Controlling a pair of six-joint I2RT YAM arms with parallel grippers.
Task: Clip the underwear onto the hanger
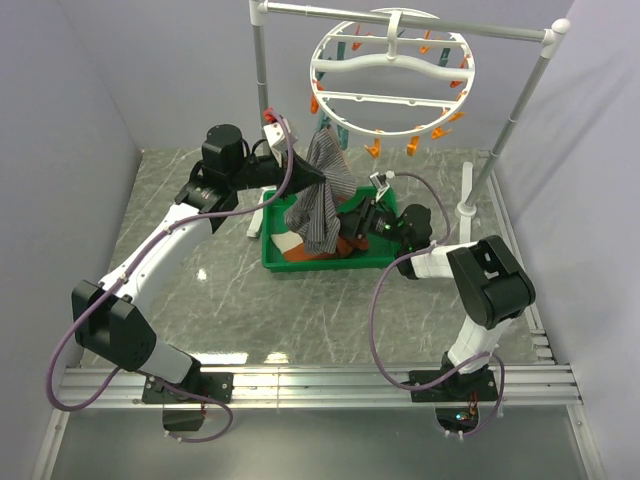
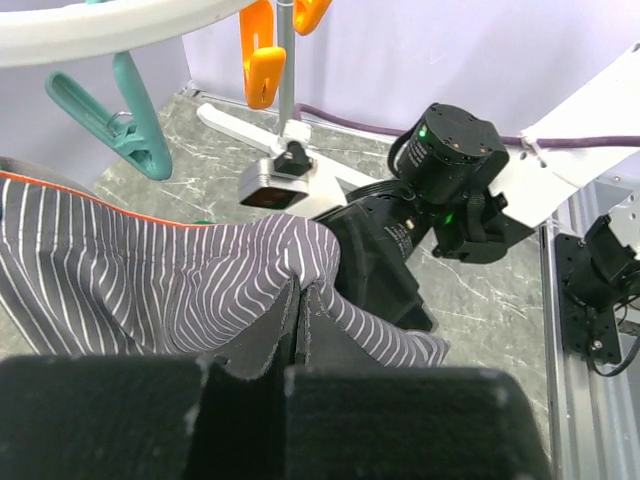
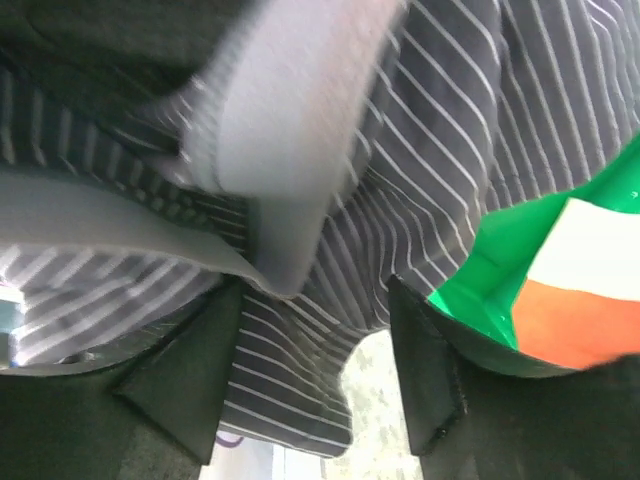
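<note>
The left pincer (image 2: 300, 305) clamps the underwear (image 1: 320, 205), which hangs long-axis-down over the green bin (image 1: 300, 266). The hanger (image 1: 395, 62) lies just above, slightly far-right, nearest this arm; the right pincer (image 3: 315, 340) stands open beside the cloth's lower part

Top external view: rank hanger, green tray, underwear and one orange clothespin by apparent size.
1. hanger: largest, though it hangs nearer the camera, which flatters it.
2. green tray: partly covered.
3. underwear: lifted above the tray, narrower than it.
4. orange clothespin: clearly smallest.
</note>
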